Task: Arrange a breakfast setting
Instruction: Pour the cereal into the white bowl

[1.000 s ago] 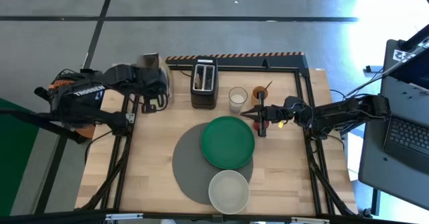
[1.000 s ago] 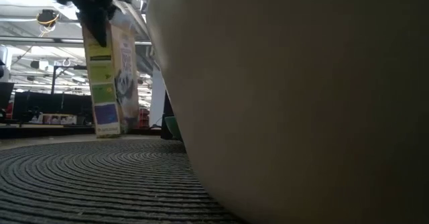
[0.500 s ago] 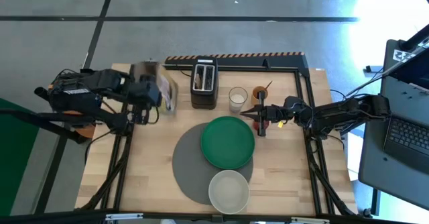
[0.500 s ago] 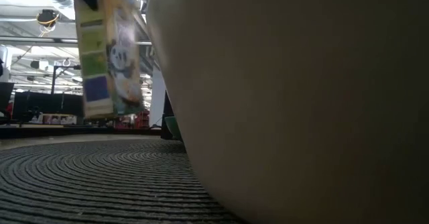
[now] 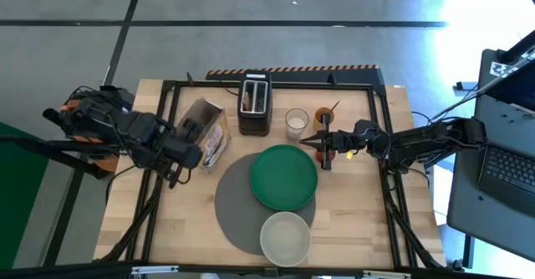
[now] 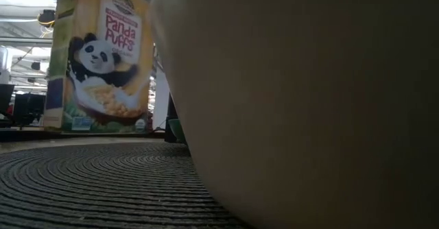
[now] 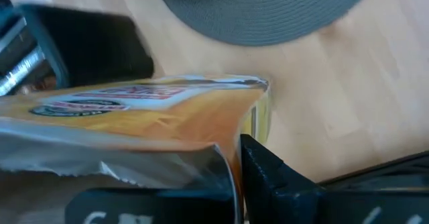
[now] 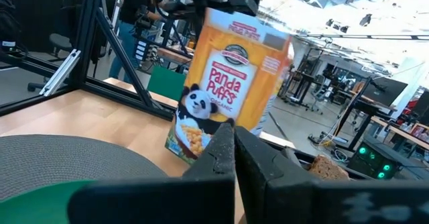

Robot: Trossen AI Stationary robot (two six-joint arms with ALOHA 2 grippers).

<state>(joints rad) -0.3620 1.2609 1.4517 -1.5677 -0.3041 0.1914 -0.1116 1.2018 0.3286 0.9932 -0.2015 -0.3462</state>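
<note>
centrally, the green plate (image 5: 284,177) sits on the grey mat (image 5: 238,204), with the pale bowl (image 5: 285,237) at the mat's near edge. just left of the mat, the left hand (image 5: 194,137) pinches a cereal box (image 5: 206,134) above the counter (image 5: 351,204). the right hand (image 5: 322,143), pressed together, waits right of the plate, by the toaster (image 5: 254,102) and cup (image 5: 324,115).
</note>
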